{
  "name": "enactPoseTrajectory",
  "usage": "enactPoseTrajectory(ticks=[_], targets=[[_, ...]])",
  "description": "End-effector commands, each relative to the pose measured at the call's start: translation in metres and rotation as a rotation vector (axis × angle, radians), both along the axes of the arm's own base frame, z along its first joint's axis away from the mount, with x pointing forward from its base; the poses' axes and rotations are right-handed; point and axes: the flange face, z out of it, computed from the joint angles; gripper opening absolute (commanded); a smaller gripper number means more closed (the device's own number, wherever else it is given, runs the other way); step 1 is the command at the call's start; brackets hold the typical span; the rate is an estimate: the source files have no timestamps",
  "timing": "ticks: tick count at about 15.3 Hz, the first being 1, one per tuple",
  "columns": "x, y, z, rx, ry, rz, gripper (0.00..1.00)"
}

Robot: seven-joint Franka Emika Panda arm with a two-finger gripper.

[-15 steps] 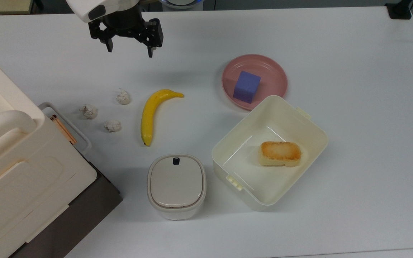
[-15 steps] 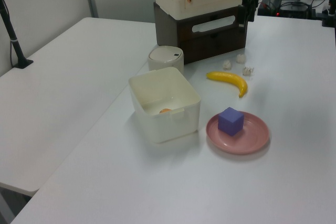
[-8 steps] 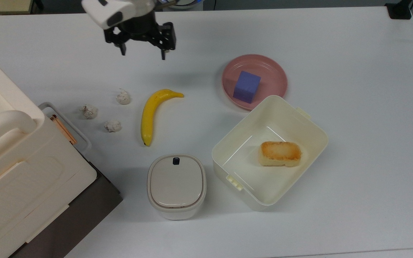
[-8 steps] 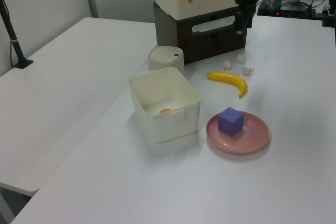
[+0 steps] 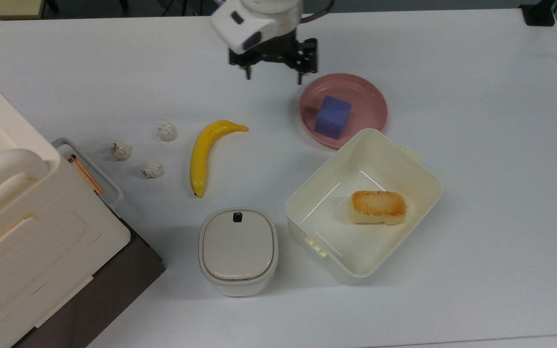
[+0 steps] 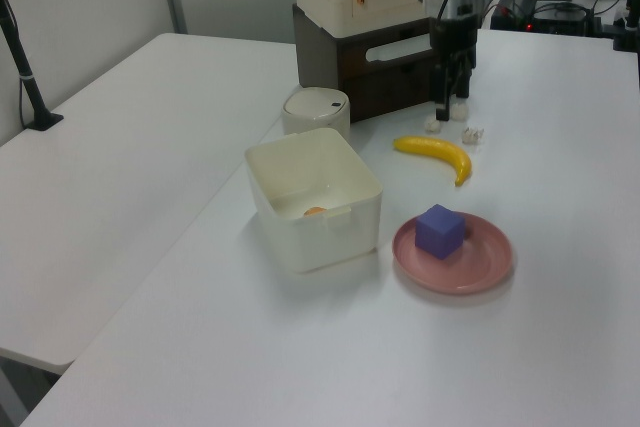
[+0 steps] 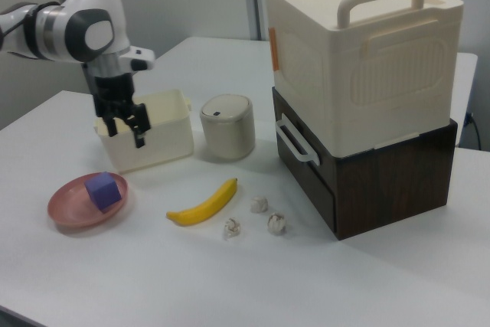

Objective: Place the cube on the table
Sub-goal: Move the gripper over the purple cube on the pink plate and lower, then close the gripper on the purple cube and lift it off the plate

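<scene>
The periwinkle cube (image 5: 332,117) sits on the round pink plate (image 5: 371,96), which rests on the white table (image 5: 476,121). In the left view the cube (image 6: 440,231) is on the far side of the plate (image 6: 485,265); the right view has the cube (image 7: 103,189) at its lower left. My gripper (image 5: 274,78) hangs open and empty above the table, just off the plate's rim on the top view's left. It stands apart from the cube. The gripper (image 6: 452,105) is over the banana's far side in the left view, and the gripper (image 7: 126,135) is in front of the open cream box in the right view.
A yellow banana (image 5: 206,154) and three crumpled white balls (image 5: 151,169) lie on the top view's left of the plate. A cream open box (image 5: 307,193) holding a toasted block (image 5: 378,207) touches the plate's near edge. A lidded canister (image 5: 238,249) and a stacked cream case (image 5: 27,232) stand nearby.
My gripper has travelled toward the top view's right, from above the far-left table area to beside the pink plate, staying open. Nothing else moved.
</scene>
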Motion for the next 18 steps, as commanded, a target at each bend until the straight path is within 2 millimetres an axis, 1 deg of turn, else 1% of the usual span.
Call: enactPoseTrajectory(ticks=[1,3,5,6,8,10,12,14,15,16,17,18], targets=[[-0.021,0.055,-0.026,0.034,-0.018,-0.089,1.00],[-0.035,0.082,-0.058,0.042,-0.040,-0.112,1.00],[-0.048,0.100,-0.089,0.058,-0.078,-0.132,1.00],[-0.052,0.106,-0.099,0.067,-0.097,-0.136,1.00],[-0.055,0.113,-0.114,0.078,-0.104,-0.148,1.00],[-0.052,0.116,-0.125,0.083,-0.098,-0.173,1.00],[-0.048,0.117,-0.143,0.080,-0.093,-0.191,1.00],[-0.046,0.117,-0.156,0.053,-0.092,-0.189,0.99],[-0.045,0.117,-0.159,0.041,-0.096,-0.189,0.91],[-0.044,0.117,-0.159,0.034,-0.102,-0.197,0.77],[-0.042,0.118,-0.156,0.039,-0.115,-0.203,0.50],[-0.038,0.121,-0.149,0.048,-0.133,-0.206,0.11]])
